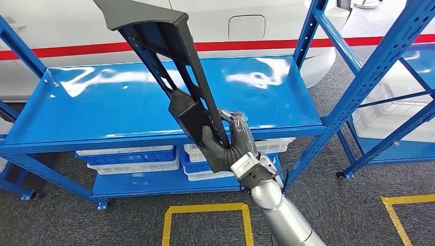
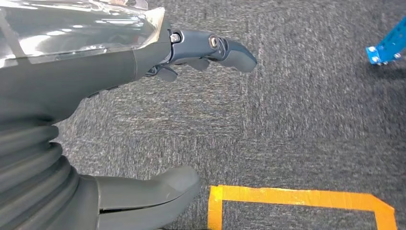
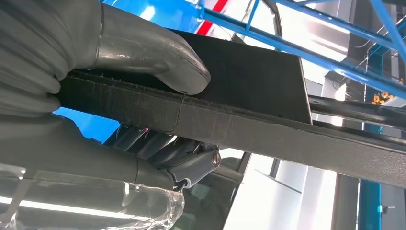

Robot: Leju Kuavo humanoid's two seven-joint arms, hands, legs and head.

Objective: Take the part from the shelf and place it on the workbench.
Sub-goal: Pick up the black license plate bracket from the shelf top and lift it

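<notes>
The part (image 1: 172,61) is a long black plastic frame piece, wide at its top end. My right hand (image 1: 225,146) grips it near its lower end and holds it raised and tilted over the front of the blue shelf (image 1: 102,110). In the right wrist view the thumb (image 3: 148,52) presses on the part's black bar (image 3: 249,129), with the fingers (image 3: 158,148) curled beneath it. My left hand (image 2: 95,67) hangs over grey carpet, fingers apart and holding nothing.
White and blue bins (image 1: 128,159) sit on the lower shelf. A second blue rack (image 1: 379,66) stands to the right. A white car body with a red barrier belt in front of it lies behind the shelf. Yellow tape squares (image 1: 205,210) mark the carpet.
</notes>
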